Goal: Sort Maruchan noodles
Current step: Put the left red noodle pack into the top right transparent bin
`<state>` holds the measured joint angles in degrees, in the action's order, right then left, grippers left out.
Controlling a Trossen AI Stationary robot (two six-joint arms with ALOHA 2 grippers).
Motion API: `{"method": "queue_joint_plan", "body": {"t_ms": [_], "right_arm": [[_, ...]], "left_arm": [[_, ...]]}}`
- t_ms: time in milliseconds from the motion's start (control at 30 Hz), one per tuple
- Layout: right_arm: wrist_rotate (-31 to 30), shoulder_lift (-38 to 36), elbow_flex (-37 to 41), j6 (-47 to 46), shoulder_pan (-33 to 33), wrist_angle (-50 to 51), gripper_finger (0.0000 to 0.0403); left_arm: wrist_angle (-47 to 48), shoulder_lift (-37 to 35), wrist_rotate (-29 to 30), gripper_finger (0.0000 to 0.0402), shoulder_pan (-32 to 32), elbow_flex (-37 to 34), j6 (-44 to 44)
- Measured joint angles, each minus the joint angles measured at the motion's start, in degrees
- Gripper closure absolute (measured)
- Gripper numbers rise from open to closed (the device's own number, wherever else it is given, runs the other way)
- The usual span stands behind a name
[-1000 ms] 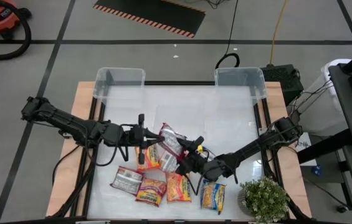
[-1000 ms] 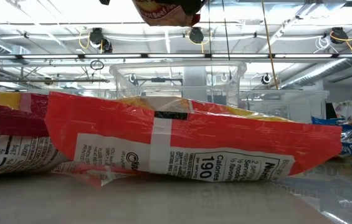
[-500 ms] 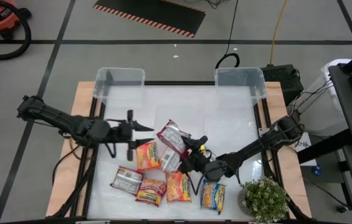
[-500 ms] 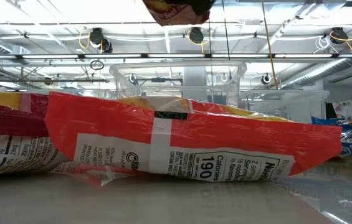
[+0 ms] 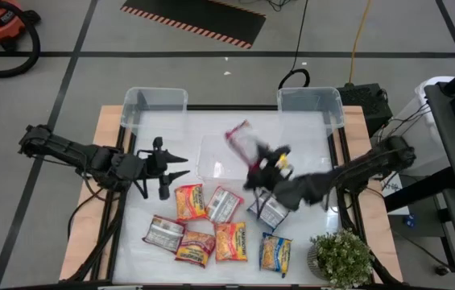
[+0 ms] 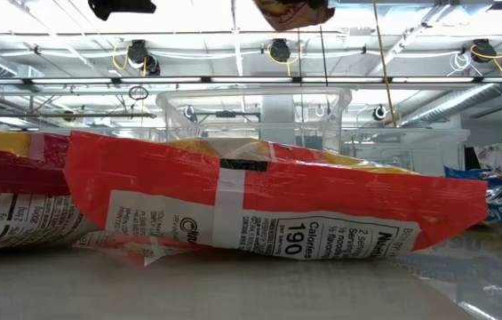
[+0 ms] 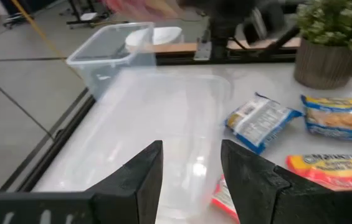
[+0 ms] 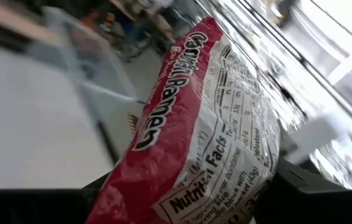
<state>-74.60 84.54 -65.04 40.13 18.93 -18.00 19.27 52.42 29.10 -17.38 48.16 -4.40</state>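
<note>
My right gripper [image 5: 258, 161] is shut on a red-pink noodle packet [image 5: 241, 138] and carries it high over the middle of the table; the low view shows this packet [image 6: 290, 11] at its top edge. My left gripper [image 5: 167, 167] hovers open over the table's left part with nothing between its fingers [image 7: 144, 180]. The other noodle packets lie flat near the front: orange [image 5: 188, 201], silver [image 5: 223, 203], silver-grey [image 5: 163, 234], red [image 5: 195, 246], orange [image 5: 229, 242], blue-yellow [image 5: 275, 254] and a blue-white one [image 5: 269, 211]. My right gripper pinches the red-pink packet between its two fingers at one end [image 8: 182, 196]. The fingers come roughly level from the table's right side. The rest of the packet [image 8: 213, 106] sticks out past the fingertips, tilted upward, lifted clear of the table and of everything else.
Two clear bins stand at the far edge, one left [image 5: 155, 109] and one right [image 5: 312, 106]. A third clear bin [image 5: 225, 157] sits mid-table under the carried packet. A potted plant [image 5: 340, 258] stands at the near right corner. A large red packet [image 6: 268, 209] fills the low view.
My left gripper has let go of the red-pink packet, opened and drawn back toward the table's left edge. My right gripper has kept the packet, risen with it and swung it toward the far right, tipping toward level; the packet now stands higher, over the middle bin.
</note>
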Motion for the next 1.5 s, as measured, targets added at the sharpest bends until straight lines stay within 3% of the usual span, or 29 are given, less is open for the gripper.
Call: {"method": "queue_joint_plan", "body": {"t_ms": [300,567,1000,1300,1500], "right_arm": [[2.53,-15.36,4.82,-5.22,-14.71,0.31,0.022],[5.29,-20.3,7.7,-8.73,-25.27,3.59,0.022],[36.2,-21.87,3.37,-42.26,-41.18,30.08,0.022],[47.87,-20.96,1.9,-48.75,-54.58,43.47,0.022],[54.02,-16.13,1.89,-52.16,-58.14,48.98,0.022]], "left_arm": [[3.37,0.11,0.04,0.0234,4.22,0.0,-0.61],[3.4,0.09,0.0,0.0234,4.6,0.0,0.5],[7.65,0.09,-1.01,0.0234,4.61,0.0,0.89],[5.8,0.09,-1.01,0.0234,7.08,0.0,4.11],[3.53,0.06,-1.03,0.0234,8.97,0.0,5.78]]}}
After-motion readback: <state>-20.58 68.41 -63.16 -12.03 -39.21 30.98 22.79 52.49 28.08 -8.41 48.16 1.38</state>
